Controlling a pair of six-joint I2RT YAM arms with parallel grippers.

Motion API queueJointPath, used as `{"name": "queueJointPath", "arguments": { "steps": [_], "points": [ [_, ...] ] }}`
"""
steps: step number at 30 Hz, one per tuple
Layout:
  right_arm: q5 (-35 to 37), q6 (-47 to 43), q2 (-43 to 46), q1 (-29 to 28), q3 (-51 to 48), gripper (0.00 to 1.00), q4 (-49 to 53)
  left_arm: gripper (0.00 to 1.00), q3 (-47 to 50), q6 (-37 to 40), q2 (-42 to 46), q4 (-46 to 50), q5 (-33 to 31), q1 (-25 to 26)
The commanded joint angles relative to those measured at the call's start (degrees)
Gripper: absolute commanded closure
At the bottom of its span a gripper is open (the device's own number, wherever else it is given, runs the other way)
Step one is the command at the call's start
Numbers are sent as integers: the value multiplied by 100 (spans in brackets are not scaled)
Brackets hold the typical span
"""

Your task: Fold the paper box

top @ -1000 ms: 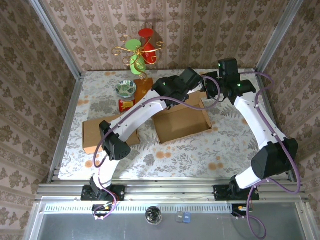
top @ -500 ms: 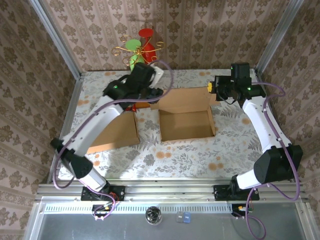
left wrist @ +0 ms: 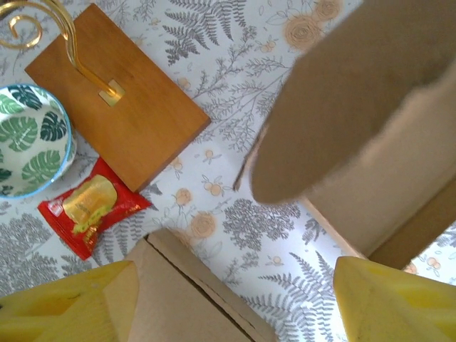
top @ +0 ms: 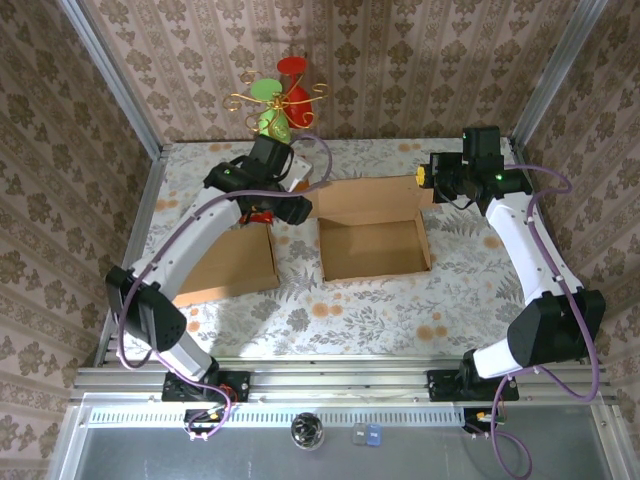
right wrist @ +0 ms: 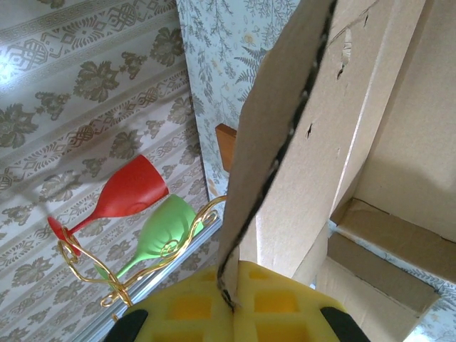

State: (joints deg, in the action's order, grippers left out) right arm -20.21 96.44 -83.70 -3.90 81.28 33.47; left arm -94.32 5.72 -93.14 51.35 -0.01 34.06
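Observation:
The brown paper box (top: 372, 248) lies open in the middle of the table, its back flap (top: 365, 198) standing up. My right gripper (top: 426, 180) is shut on that flap's right end; in the right wrist view the yellow pads (right wrist: 192, 313) pinch the cardboard edge (right wrist: 285, 135). My left gripper (top: 298, 207) hovers at the box's left rear corner, above the gap between the box and a flat cardboard piece (top: 226, 264). Its yellow fingers (left wrist: 395, 299) stand wide apart with nothing between them, and below them are the flat piece (left wrist: 189, 296) and a rounded box flap (left wrist: 349, 100).
A wooden base (left wrist: 117, 92) with a gold stand holding a red glass (right wrist: 117, 196) and a green glass (right wrist: 164, 228) stands at the back left. Beside it are a leaf-patterned bowl (left wrist: 32, 139) and a red packet (left wrist: 89, 206). Walls close in on three sides.
My left arm has moved a little left from over the box's rear to its left rear corner and its jaws have widened. The box has turned squarer and its back flap stands up. The right gripper has kept its hold.

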Motion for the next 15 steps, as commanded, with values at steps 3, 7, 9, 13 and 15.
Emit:
{"name": "queueJointPath", "arguments": {
  "steps": [3,7,9,13,15],
  "points": [
    [-159,-83,-88,38,119,100,117,27,-525,407,-484,191,-374,-13],
    [-160,-83,-105,39,125,100,120,31,-863,518,-806,251,-214,-5],
    [-170,-82,-110,38,122,100,122,36,-987,516,-960,299,-166,-5],
    [-159,-86,-121,39,112,100,122,54,-1163,495,-1178,462,-35,-5],
    [-159,-82,-123,39,103,100,95,60,-1188,466,-1236,508,10,-5]
  ]
}}
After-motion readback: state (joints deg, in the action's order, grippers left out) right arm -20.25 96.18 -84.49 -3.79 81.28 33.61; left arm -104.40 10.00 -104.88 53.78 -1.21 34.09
